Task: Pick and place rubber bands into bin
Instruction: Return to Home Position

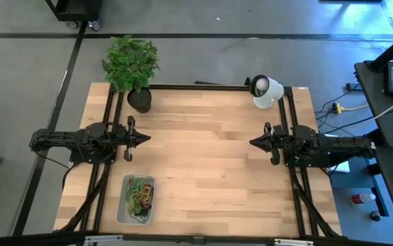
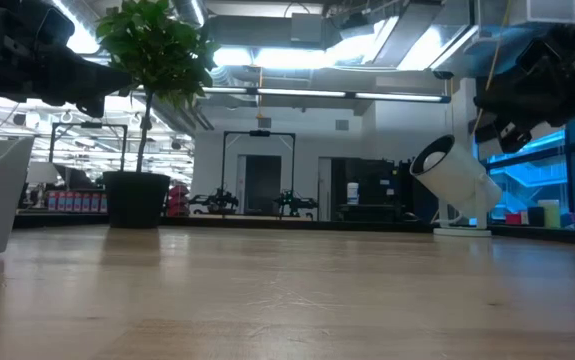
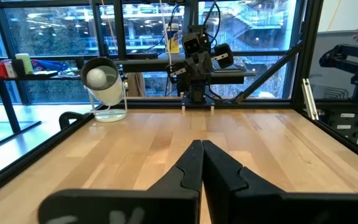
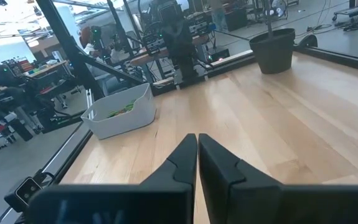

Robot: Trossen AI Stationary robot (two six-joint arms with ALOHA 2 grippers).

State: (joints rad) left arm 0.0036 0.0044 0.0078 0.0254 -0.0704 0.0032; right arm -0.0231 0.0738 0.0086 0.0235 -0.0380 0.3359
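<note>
Bands (image 1: 139, 195), judged floppy and best pinched by one strand, are heaped in the bin (image 4: 127, 119); left fingers (image 1: 143, 138) and right fingers (image 1: 254, 142) are pressed together.

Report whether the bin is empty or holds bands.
Not empty: the high view shows a tangle of green, red and tan rubber bands lying inside the bin.

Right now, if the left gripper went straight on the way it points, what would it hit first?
The left gripper would probably meet the right gripper, facing it across the table. Nothing lies between them; the bin and plant pot sit off that line.
</note>
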